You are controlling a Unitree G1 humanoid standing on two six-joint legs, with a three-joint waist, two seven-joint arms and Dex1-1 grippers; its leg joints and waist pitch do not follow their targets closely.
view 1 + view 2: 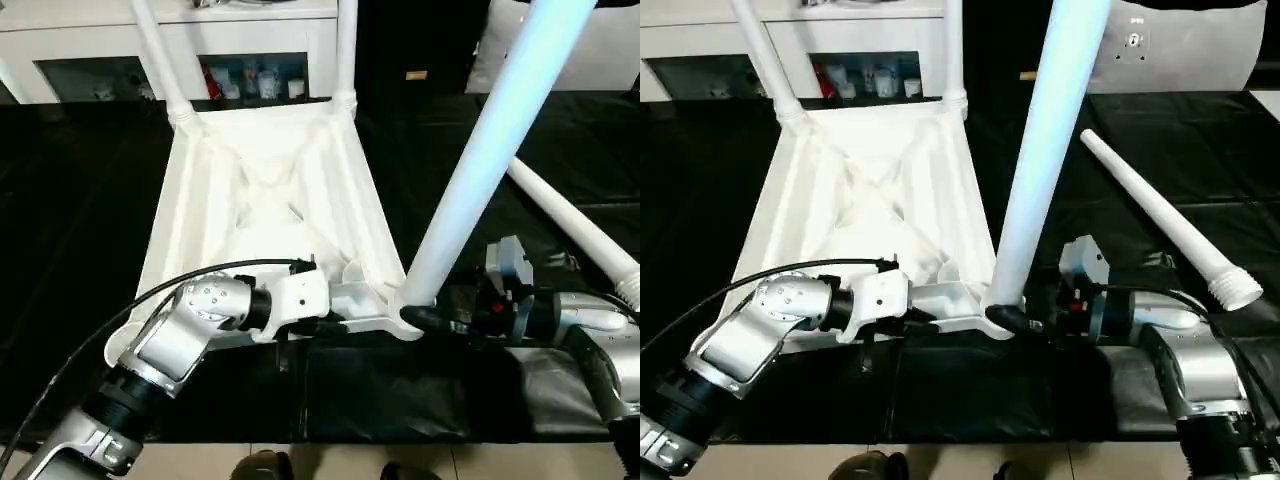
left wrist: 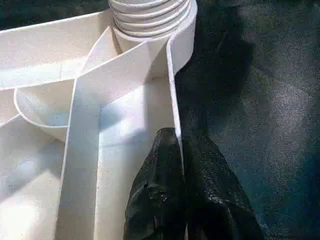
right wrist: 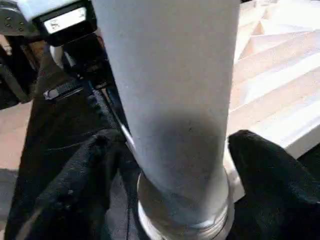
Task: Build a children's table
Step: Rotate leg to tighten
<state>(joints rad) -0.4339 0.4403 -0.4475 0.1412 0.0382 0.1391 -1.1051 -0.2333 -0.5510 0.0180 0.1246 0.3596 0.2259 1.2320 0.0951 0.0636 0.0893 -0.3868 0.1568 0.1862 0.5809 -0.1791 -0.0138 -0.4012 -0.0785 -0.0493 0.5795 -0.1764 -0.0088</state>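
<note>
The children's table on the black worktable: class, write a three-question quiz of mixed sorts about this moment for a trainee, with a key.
1. True or false: the table top lies with its ribbed underside up.
2. How many legs stand in corner sockets, and where is the other leg?
3. Multiple choice: the left gripper is
A. open above the top
B. shut on the rim of the top
C. holding a loose leg

Key
1. True.
2. Three: two at the far corners and the near leg, whose base sits between the fingers of the right gripper; the fourth lies loose on the worktable.
3. B.
</note>
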